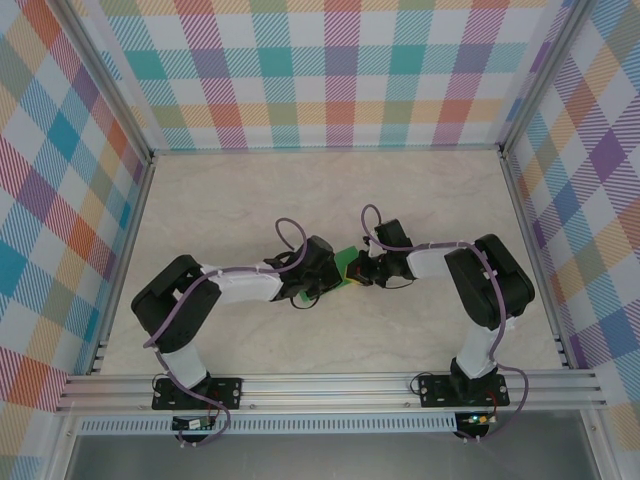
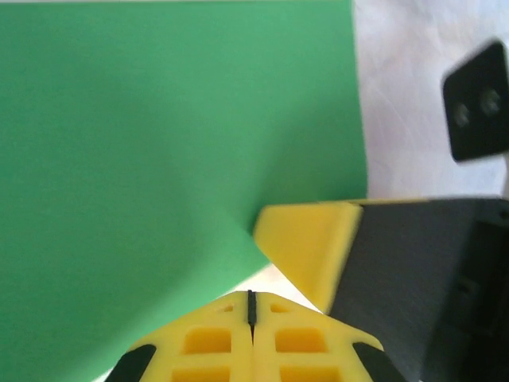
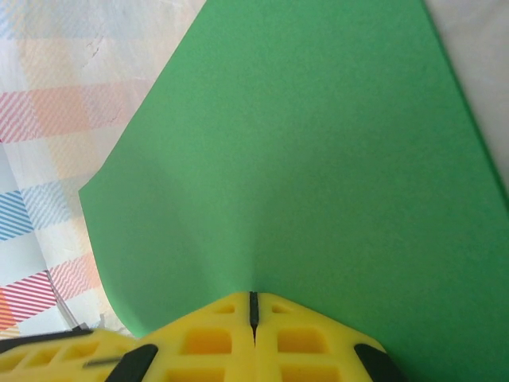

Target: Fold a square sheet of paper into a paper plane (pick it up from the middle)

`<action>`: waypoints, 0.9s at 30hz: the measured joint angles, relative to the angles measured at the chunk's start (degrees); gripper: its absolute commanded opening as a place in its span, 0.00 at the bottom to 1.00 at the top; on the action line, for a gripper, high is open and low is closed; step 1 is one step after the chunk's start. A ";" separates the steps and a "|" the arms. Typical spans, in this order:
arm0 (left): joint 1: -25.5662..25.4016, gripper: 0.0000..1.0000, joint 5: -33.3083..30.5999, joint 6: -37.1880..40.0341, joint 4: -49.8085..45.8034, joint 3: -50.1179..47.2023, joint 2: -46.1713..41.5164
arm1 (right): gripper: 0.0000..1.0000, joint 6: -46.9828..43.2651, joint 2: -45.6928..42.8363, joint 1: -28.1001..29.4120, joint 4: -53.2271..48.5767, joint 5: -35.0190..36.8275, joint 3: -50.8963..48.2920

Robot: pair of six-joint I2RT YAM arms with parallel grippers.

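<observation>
At the middle of the table our left gripper is clenched with nothing visibly in it, the corner of the square sheet of paper just beyond its tips; to the right, our right gripper is clamped on the sheet's edge, which puckers there; we judge the paper light, limp and easily creased, so we should pinch it gently at mid-edge, without tugging.

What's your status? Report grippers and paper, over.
Right gripper shut on square sheet, at its edge. Left gripper shut beside it, grip unclear. Grippers close together.
</observation>
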 measured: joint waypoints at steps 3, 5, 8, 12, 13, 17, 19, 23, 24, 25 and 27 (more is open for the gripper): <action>-0.68 0.00 -3.74 -3.85 2.54 -0.92 0.63 | 0.00 0.22 0.04 0.00 0.15 -0.04 -0.07; -0.96 0.00 -5.29 -5.68 4.04 -1.14 1.07 | 0.00 0.33 0.04 0.00 0.20 -0.15 -0.07; -1.14 0.00 -6.67 -7.85 6.69 -1.40 1.68 | 0.00 0.66 0.15 0.00 0.46 -0.24 -0.07; -1.57 0.00 -7.39 -10.36 9.97 -2.23 2.93 | 0.00 0.98 0.15 0.00 0.55 -0.24 -0.07; -1.68 0.00 -7.52 -10.95 10.58 -2.54 3.39 | 0.00 1.05 0.15 0.00 0.57 -0.24 -0.07; -2.14 0.00 -8.04 -13.20 13.20 -4.48 4.48 | 0.00 1.07 0.26 0.00 0.59 -0.28 -0.07; -2.21 0.00 -8.35 -13.92 14.43 -5.18 4.46 | 0.00 1.07 0.26 0.00 0.57 -0.26 -0.04; -2.49 0.00 -9.11 -15.91 17.84 -7.19 4.37 | 0.00 1.05 0.26 0.00 0.52 -0.20 -0.04; -2.54 0.00 -9.27 -16.48 18.91 -7.96 4.22 | 0.00 1.05 0.26 0.00 0.46 -0.15 -0.04; -2.56 0.00 -9.49 -17.09 19.76 -8.72 3.98 | 0.00 1.05 0.26 0.00 0.39 -0.09 -0.04; -2.60 0.00 -10.10 -18.14 20.87 -10.71 2.84 | 0.00 1.03 0.26 0.00 0.28 0.02 0.00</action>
